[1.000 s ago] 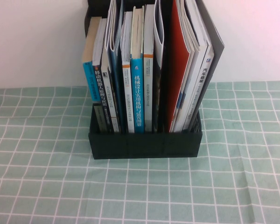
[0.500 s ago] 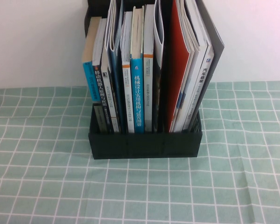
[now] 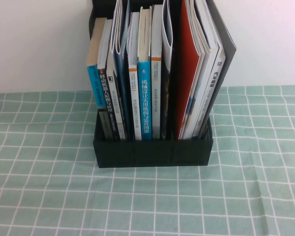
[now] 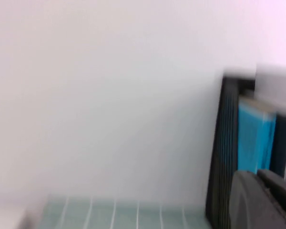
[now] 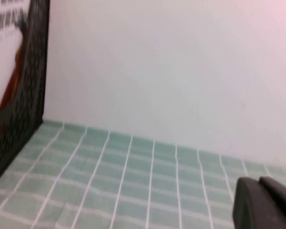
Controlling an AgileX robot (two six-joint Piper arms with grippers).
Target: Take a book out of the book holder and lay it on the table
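Standing upright in holder [image 3: 152,150] — book [image 3: 221,54], apparently.

Book [image 3: 225,59] upright in book holder [image 3: 152,152]

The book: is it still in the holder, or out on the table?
In. The book stands upright at the book holder's right end; neither gripper touches it.
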